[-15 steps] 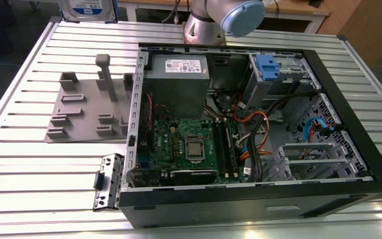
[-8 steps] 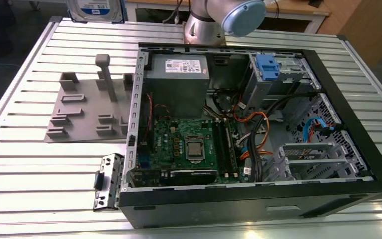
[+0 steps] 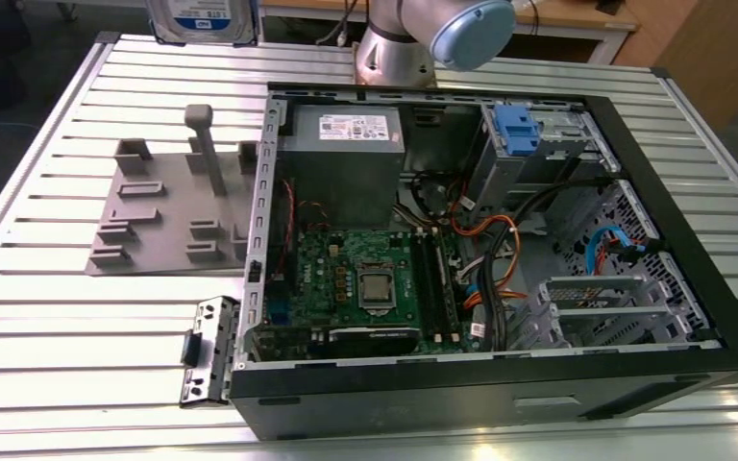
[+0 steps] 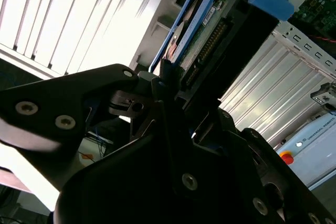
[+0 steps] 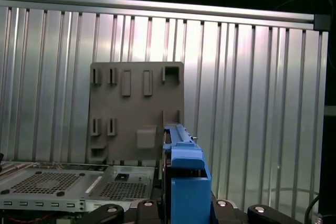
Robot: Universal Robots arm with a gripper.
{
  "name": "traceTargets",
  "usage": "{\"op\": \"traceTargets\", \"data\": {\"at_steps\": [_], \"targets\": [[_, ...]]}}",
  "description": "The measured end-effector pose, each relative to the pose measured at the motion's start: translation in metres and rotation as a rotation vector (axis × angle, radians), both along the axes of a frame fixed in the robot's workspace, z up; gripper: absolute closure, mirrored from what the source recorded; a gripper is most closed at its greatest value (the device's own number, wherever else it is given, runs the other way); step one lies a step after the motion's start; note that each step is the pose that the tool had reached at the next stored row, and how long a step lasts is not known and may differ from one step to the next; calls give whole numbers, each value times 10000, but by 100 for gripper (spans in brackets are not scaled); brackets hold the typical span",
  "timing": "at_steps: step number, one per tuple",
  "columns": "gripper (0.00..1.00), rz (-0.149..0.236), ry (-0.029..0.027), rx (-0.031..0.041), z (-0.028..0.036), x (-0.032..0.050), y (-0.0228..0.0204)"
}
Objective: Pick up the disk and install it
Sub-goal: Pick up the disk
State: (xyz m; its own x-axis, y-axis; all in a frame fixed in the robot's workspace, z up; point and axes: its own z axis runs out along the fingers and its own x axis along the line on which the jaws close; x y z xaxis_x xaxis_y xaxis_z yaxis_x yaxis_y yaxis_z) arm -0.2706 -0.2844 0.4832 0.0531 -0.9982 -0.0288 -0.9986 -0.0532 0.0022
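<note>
The jaws are, seemingly, clenching the disk [image 4: 210, 35] and holding it aloft over the bench's [image 3: 61, 317] far edge (pickup done); installing it in the open computer case [image 3: 718, 317] is remaining.

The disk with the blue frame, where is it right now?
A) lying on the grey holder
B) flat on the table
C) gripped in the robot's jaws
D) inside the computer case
C: in the second wrist view the jaws are clamped on the disk, holding it up off the table.
</note>
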Motion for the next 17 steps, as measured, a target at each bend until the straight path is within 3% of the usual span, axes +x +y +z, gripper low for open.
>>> {"op": "traceTargets", "data": {"at_steps": [17], "targets": [[64,0,22,0,0,388,0]]}}
